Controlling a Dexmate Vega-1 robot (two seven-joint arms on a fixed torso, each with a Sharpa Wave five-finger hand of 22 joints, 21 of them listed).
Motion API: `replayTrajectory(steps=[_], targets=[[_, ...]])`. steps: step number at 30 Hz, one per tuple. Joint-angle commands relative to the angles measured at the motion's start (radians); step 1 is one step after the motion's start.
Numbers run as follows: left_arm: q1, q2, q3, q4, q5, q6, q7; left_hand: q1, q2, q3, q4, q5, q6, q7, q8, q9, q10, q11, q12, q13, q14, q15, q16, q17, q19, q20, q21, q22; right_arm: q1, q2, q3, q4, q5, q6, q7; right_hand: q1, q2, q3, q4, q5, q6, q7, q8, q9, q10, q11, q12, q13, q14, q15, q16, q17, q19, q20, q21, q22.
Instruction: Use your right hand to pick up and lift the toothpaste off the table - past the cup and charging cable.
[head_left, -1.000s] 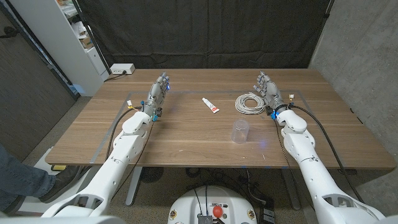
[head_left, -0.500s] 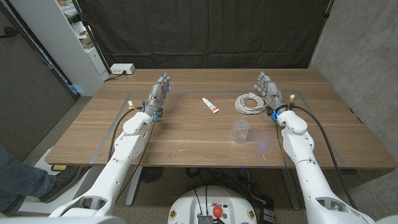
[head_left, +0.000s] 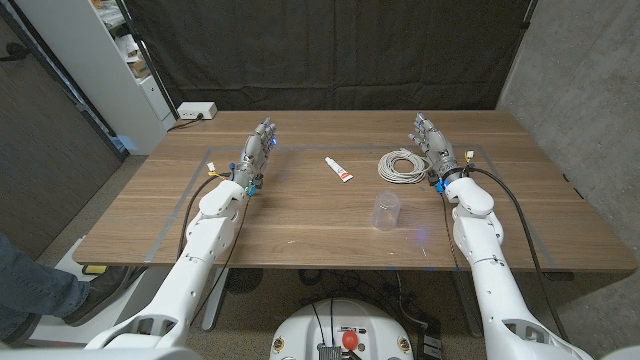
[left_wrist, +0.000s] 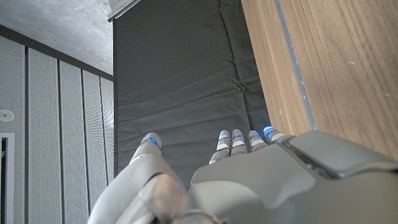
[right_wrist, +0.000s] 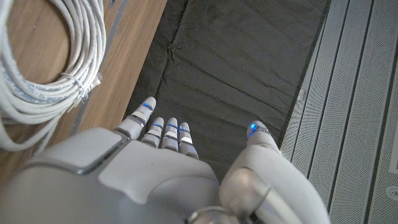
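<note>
A small white toothpaste tube (head_left: 337, 169) with a red end lies on the wooden table (head_left: 300, 215) a little beyond its middle. To its right is a coiled white charging cable (head_left: 402, 166) (right_wrist: 37, 74). Nearer the front edge stands a clear plastic cup (head_left: 386, 211). My right hand (head_left: 431, 145) (right_wrist: 161, 174) is just right of the cable coil, held edge-on above the table with straight fingers and holding nothing. My left hand (head_left: 256, 155) (left_wrist: 249, 180) is held the same way over the table's left side, well apart from the toothpaste, with nothing in it.
A black curtain (head_left: 330, 50) hangs behind the table. A white power strip (head_left: 196, 111) sits at the far left corner and a white shelf unit (head_left: 110, 60) stands beyond it. A person's leg (head_left: 30, 285) shows at the lower left.
</note>
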Motion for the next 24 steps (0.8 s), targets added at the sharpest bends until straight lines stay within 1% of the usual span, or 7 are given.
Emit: replayTrajectory(steps=[1,5,10,11,14,21,24], targets=[[-0.018,-0.014,-0.008,0.026,0.000,-0.001,-0.025,0.009,0.006,0.003,-0.010,0.007,0.009,0.006,0.003,0.003,0.006,0.004,0.006,-0.002,0.004,-0.001,0.006,0.004,-0.021,-0.008,0.006,0.004,-0.005,0.016,0.000,-0.010,-0.058,0.027,-0.006,0.017,0.000,0.004,-0.006,0.007,0.014,-0.001,0.007,0.001,0.005,0.001,0.002,0.001,0.005,0.000,0.001,-0.002,0.009,0.004,-0.002,0.004],[-0.020,-0.014,-0.007,0.027,0.010,0.003,-0.020,0.010,0.007,0.003,-0.011,0.007,0.013,0.006,0.004,0.003,0.007,0.004,0.005,-0.003,0.005,-0.001,0.005,0.004,-0.021,-0.004,0.005,0.004,-0.014,0.017,-0.010,-0.026,-0.097,0.035,-0.029,0.020,0.001,0.004,-0.009,0.007,0.011,-0.003,0.004,0.001,0.004,0.000,0.000,0.001,0.006,0.001,0.001,-0.004,0.009,0.005,-0.003,0.005],[-0.024,-0.018,-0.010,0.035,0.008,-0.001,-0.023,0.011,0.008,0.002,-0.012,0.006,0.013,0.005,0.003,0.003,0.008,0.002,0.005,-0.004,0.006,-0.001,0.005,0.004,-0.022,-0.001,0.004,0.004,-0.017,0.021,-0.011,-0.028,-0.096,0.048,-0.022,0.025,0.002,0.005,-0.012,0.008,0.009,-0.003,0.002,0.001,0.004,-0.001,0.000,0.001,0.006,-0.001,0.001,-0.006,0.011,0.005,-0.004,0.005],[-0.022,-0.028,-0.018,0.036,-0.004,-0.002,-0.020,0.011,0.008,0.002,-0.012,0.006,0.015,0.005,0.003,0.003,0.010,0.005,0.006,-0.005,0.007,0.001,0.005,0.004,-0.021,-0.001,0.004,0.004,-0.018,0.023,-0.011,-0.031,-0.096,0.045,-0.022,0.025,0.002,0.005,-0.012,0.008,0.010,-0.003,0.002,0.001,0.004,-0.001,0.000,0.001,0.007,-0.002,0.001,-0.007,0.012,0.005,-0.004,0.005],[-0.022,-0.026,-0.020,0.036,-0.005,-0.005,-0.026,0.012,0.009,0.002,-0.014,0.006,0.028,0.010,0.006,0.003,0.023,0.005,0.010,-0.007,0.017,0.003,0.007,0.004,-0.005,-0.014,0.009,0.004,-0.021,0.025,-0.012,-0.032,-0.097,0.048,-0.021,0.028,0.003,0.006,-0.014,0.008,0.009,-0.004,0.002,0.001,0.003,0.000,-0.001,0.001,0.010,-0.003,0.002,-0.008,0.015,0.008,-0.003,0.005],[-0.023,-0.018,-0.018,0.031,0.003,0.007,-0.029,0.013,0.010,0.001,-0.016,0.005,0.036,0.012,0.006,0.003,0.032,0.007,0.012,-0.009,0.025,0.004,0.008,0.004,0.002,-0.011,0.010,0.004,-0.024,0.030,-0.016,-0.038,-0.101,0.061,-0.017,0.034,0.004,0.006,-0.018,0.009,0.012,-0.007,0.001,0.001,0.007,0.003,0.000,0.001,0.016,-0.001,0.004,-0.011,0.019,0.009,-0.004,0.005],[-0.024,-0.018,-0.019,0.032,0.002,0.005,-0.034,0.013,0.011,0.001,-0.017,0.005,0.037,0.010,0.006,0.003,0.032,0.008,0.012,-0.010,0.026,0.004,0.008,0.004,0.002,-0.010,0.009,0.004,-0.028,0.031,-0.021,-0.047,-0.115,0.066,-0.025,0.037,0.003,0.006,-0.021,0.009,0.013,-0.008,0.000,0.001,0.020,0.007,0.004,0.001,0.019,0.000,0.004,-0.014,0.020,0.009,-0.005,0.005]])
